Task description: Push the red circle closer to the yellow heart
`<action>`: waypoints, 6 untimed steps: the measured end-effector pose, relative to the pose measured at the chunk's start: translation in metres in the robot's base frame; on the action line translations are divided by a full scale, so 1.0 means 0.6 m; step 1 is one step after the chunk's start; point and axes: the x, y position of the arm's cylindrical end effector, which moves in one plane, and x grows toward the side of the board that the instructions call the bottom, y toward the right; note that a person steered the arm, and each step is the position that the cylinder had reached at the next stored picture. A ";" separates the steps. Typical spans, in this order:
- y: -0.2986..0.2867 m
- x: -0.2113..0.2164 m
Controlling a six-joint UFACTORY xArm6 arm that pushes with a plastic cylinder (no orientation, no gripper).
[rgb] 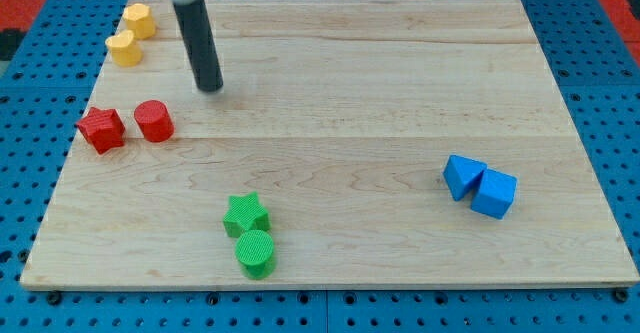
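The red circle (154, 120) stands near the board's left edge, touching or almost touching a red star-shaped block (101, 129) on its left. The yellow heart (123, 47) lies above them near the top left corner, beside a yellow hexagon-like block (138, 20). My tip (210, 88) rests on the board to the right of and slightly above the red circle, apart from it. The dark rod rises from the tip toward the view's top.
A green star (245, 214) and a green circle (256, 253) sit together at the bottom centre. Two blue blocks (464, 175) (494, 193) touch each other at the right. The wooden board (400, 103) lies on a blue perforated base.
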 end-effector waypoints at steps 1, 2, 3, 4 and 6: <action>-0.003 0.065; -0.061 0.066; -0.105 0.048; -0.125 0.014; -0.134 -0.066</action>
